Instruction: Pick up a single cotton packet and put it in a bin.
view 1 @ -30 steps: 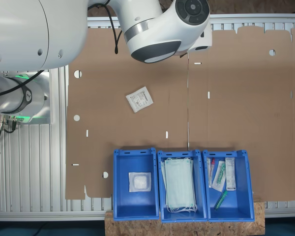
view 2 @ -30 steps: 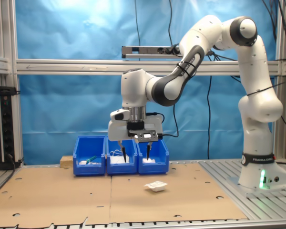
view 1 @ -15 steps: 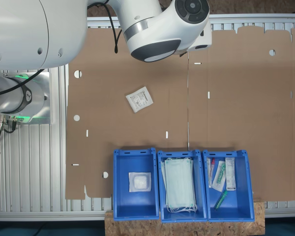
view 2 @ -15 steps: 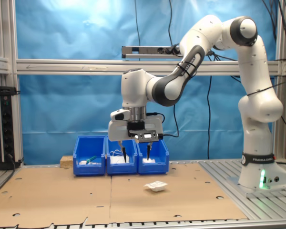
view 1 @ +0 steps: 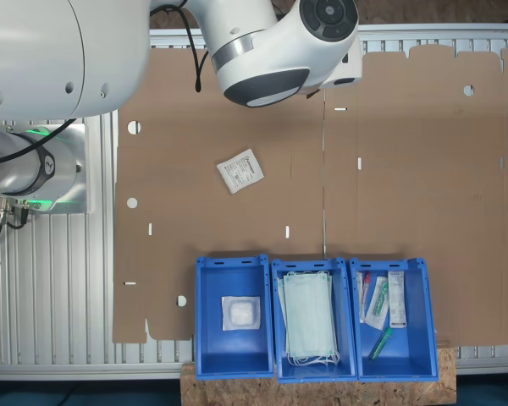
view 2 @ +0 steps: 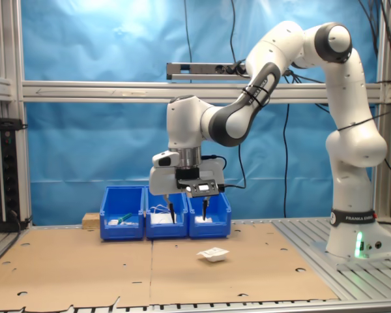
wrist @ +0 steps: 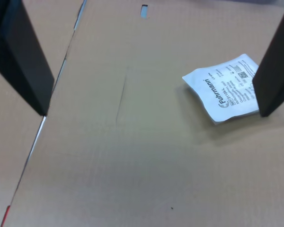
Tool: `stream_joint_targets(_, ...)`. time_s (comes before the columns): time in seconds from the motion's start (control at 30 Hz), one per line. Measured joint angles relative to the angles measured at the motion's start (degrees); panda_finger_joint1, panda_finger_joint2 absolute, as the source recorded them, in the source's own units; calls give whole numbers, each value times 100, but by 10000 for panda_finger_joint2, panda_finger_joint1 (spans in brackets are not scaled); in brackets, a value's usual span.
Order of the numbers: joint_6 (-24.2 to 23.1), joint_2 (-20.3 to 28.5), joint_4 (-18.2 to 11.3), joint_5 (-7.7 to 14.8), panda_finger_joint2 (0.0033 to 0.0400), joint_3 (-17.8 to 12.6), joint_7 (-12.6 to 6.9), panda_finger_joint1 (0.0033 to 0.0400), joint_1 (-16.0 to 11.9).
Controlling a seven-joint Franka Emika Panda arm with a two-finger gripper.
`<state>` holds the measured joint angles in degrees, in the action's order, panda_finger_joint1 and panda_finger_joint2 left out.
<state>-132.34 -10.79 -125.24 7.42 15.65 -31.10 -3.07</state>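
In the second exterior view the packet [view 2: 213, 254] lies flat on the cardboard-covered table [view 2: 85, 274], low centre of the frame. Above it hangs the gripper [view 2: 188, 212], jaws spread (nothing between them). Behind, mid-frame, stands the bin [view 2: 209, 222].

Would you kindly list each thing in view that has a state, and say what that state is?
Gripper: open, empty, held above the cardboard.
Cotton packet: lying flat on the cardboard, ungrasped.
Bin: open-topped, a white packet inside.
Mask bin: holds a stack of pale green masks.
Syringe bin: holds syringes and tubes.
Base light: glowing green.
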Motion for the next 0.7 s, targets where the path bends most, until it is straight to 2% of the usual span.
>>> stream_joint_targets(0.37, 0, 7, -220, 0, 400, -5, -153, 400, 1)
stream_joint_targets(0.6, 0, 116, -475, 0, 400, -28, -404, 400, 0)
stream_joint_targets(0.7, -4, 266, -700, 0, 400, -57, -577, 400, 0)
